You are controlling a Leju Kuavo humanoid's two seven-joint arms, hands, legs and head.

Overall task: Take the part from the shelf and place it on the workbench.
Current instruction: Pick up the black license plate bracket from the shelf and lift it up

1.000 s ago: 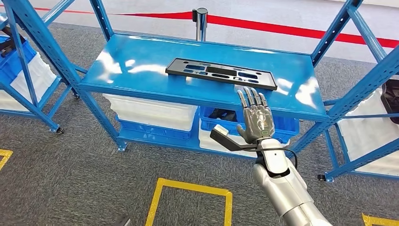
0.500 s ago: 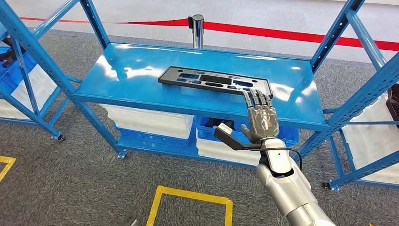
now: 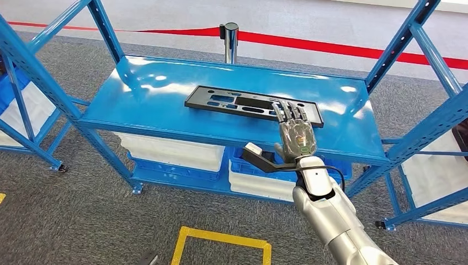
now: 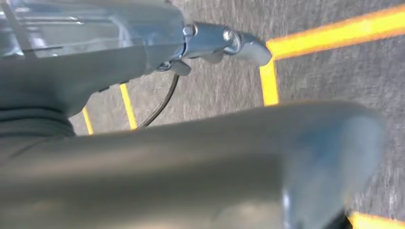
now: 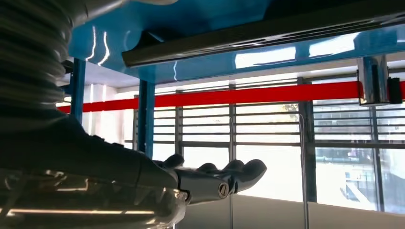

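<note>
Reach has advanced: your right hand (image 3: 296,134), flat, fingers extended and holding nothing, now overlaps the near edge of the part (image 3: 253,105) lying on the shelf (image 3: 165,105), so grasp comes next.

grey carpet floor (image 3: 83,210), red barrier tape (image 3: 342,47).

High head view, close wrist views

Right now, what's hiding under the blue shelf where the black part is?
Under the blue shelf holding the black part sit a white bin on a blue crate at left and a blue crate on a white bin at right. A dark thing shows in one crate; the shelf covers what's inside the rest.
</note>
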